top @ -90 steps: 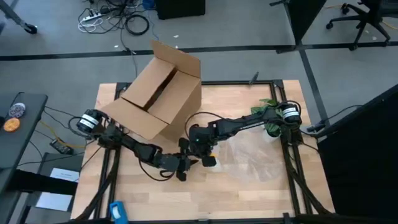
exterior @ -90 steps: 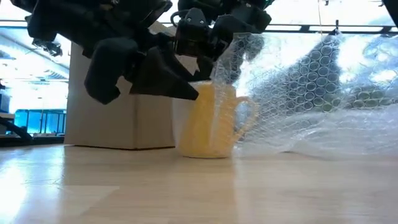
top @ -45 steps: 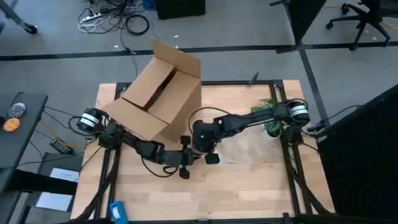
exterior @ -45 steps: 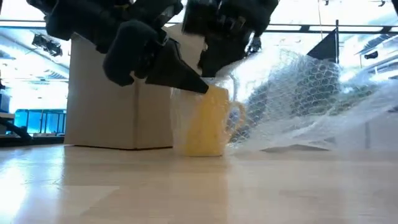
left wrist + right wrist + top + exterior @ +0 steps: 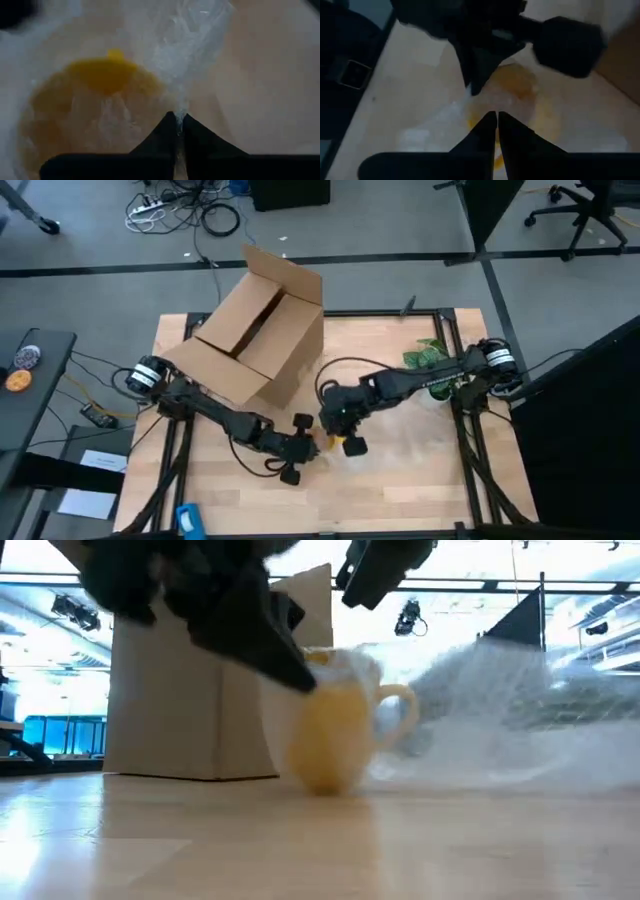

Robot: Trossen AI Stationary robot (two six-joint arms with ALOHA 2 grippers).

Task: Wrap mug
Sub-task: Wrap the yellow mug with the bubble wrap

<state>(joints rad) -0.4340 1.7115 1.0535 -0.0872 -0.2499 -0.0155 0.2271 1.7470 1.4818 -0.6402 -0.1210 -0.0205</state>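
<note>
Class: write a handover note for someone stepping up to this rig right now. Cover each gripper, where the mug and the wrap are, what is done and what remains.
Left gripper: shut, pinching the edge of the bubble wrap beside the mug.
Right gripper: fingers together, low over the mug; whether it grips wrap is unclear.
Mug: on the table in front of the cardboard box, handle toward the loose wrap, looking slightly tilted.
Done: wrap is drawn over the mug's top and one side.
Left: most of the sheet trails across the table; it needs pulling round the mug and closing.
</note>
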